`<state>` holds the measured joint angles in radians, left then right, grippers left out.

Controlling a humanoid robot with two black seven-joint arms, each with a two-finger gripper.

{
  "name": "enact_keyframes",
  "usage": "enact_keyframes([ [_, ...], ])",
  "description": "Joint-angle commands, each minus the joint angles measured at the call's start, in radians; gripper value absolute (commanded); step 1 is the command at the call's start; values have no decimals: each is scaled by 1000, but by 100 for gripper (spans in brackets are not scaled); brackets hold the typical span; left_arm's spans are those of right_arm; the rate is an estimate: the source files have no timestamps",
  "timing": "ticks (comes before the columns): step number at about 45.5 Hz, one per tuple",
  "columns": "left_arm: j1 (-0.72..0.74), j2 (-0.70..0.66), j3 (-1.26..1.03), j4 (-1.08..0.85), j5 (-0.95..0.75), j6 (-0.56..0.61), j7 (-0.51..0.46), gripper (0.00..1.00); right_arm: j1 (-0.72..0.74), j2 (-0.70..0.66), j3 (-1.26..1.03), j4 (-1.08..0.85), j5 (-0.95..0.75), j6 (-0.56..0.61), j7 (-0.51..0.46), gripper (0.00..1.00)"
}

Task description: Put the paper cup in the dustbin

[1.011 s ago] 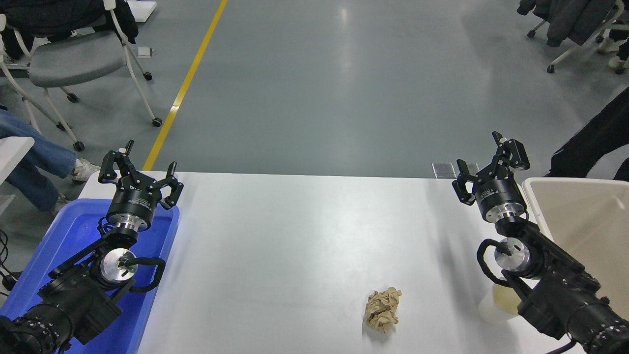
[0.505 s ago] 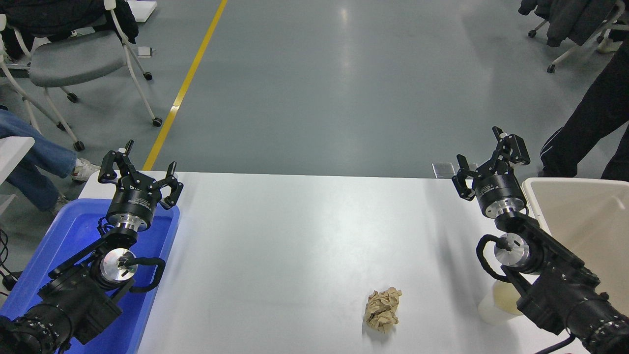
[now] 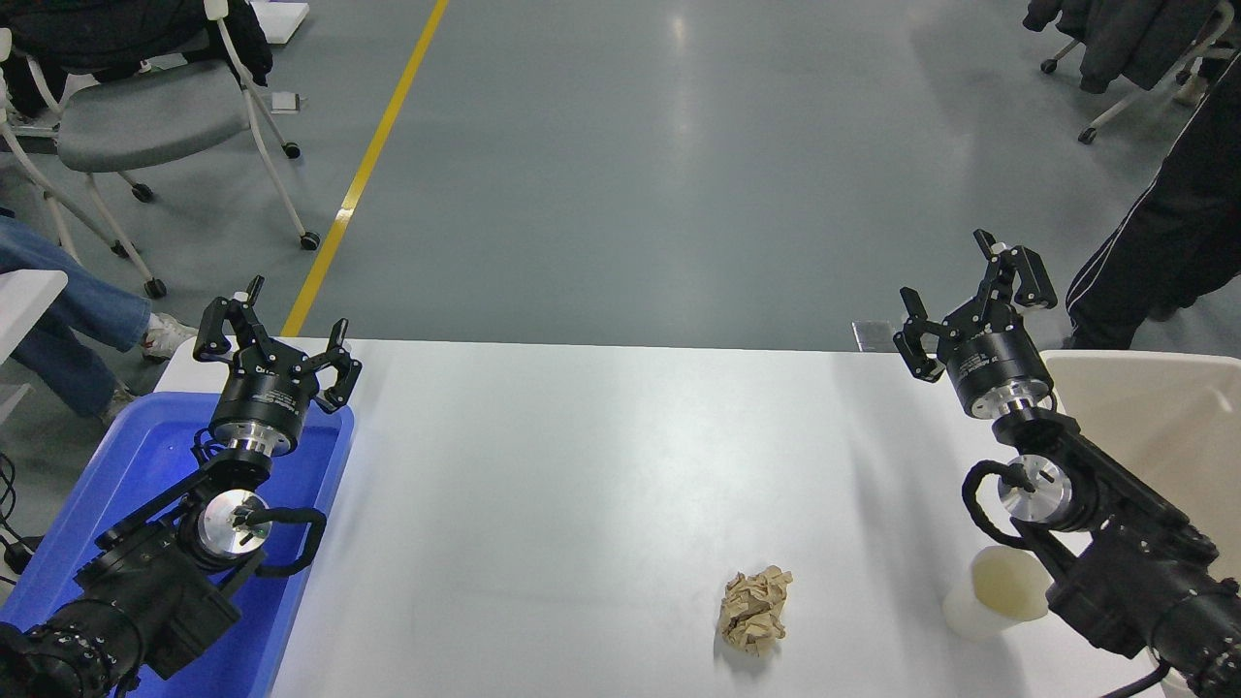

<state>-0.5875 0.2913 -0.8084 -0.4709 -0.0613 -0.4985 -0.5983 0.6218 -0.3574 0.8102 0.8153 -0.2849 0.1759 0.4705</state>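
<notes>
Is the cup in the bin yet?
Not yet. The paper cup stands upright on the table, outside the dustbin. The right gripper is open and empty, raised beyond the cup. Grabbing, carrying and dropping are all left. The left gripper is parked over the blue tub.

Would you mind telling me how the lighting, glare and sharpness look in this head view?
Head view: even overhead light; a soft bright sheen on the white table and pale reflections on the grey floor; faint shadows beside the crumpled paper ball and paper cup; the frame is sharp, though straight edges bow slightly toward the borders.
</notes>
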Motion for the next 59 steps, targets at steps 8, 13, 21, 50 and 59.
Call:
enact_keyframes([
  [8,0,0,0,0,0,0,0,100,130,-250,-462,277,-236,-47,-46,100],
  [13,0,0,0,0,0,0,0,100,150,-302,-519,344,-414,-47,-107,100],
  [21,0,0,0,0,0,0,0,100,213,-339,-580,432,-559,-46,-223,100],
  [50,0,0,0,0,0,0,0,100,641,-342,-1207,525,-1001,-27,-260,100],
  [59,0,0,0,0,0,0,0,100,734,-402,-1397,547,-1149,-12,-248,100],
])
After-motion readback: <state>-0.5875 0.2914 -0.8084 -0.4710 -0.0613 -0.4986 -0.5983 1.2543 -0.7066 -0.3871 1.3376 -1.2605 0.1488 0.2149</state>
